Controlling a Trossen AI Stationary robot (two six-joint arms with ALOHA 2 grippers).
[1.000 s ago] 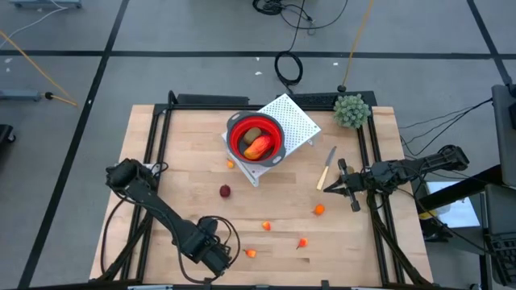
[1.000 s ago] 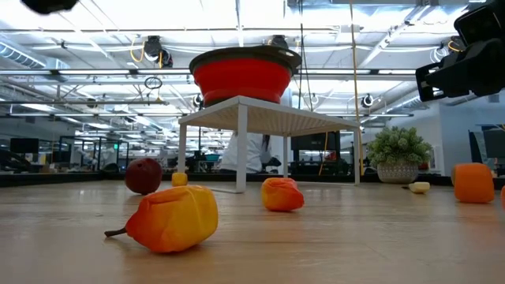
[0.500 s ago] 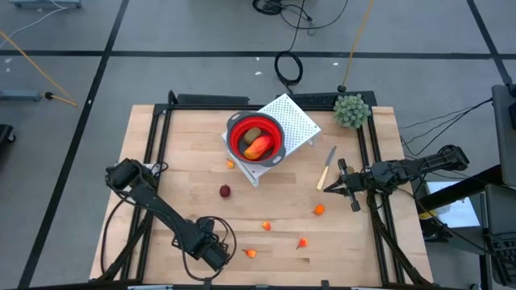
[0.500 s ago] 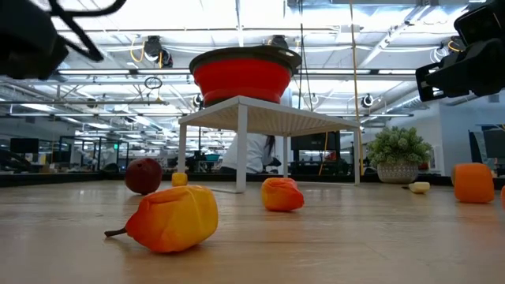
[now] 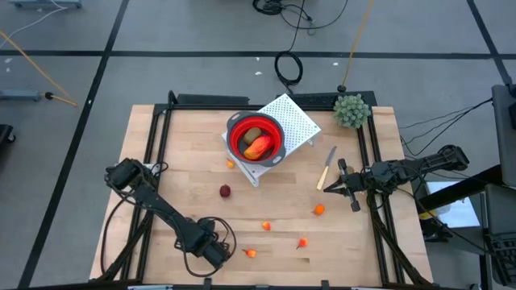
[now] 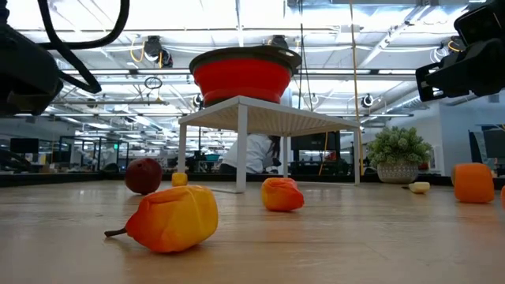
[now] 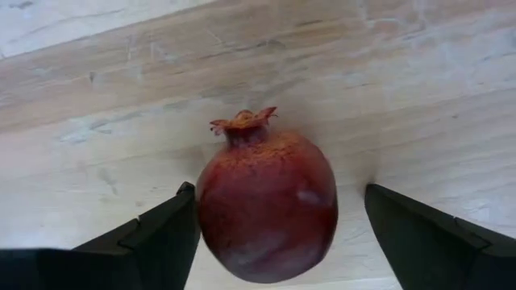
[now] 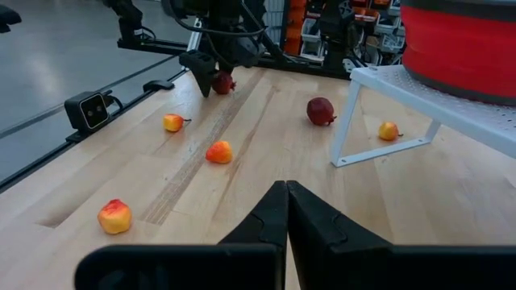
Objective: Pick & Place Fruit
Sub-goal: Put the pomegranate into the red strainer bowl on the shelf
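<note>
The left tool stands with its fingers spread wide on either side of a dark red pomegranate resting on the wooden counter, well away from the red bowl. That bowl, on a white rack, holds a brown oval and a red-and-yellow fruit. Beyond the bowl, the right tool hangs closed, holding nothing, just beside a pale-handled knife.

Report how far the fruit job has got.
Done: a brown oval and a red-and-yellow piece lie in the red bowl. In hand: the left pincer stands open around a pomegranate, not gripped. Left: another dark red ball and five small orange fruits lying loose. The right pincer waits shut beside the knife.
</note>
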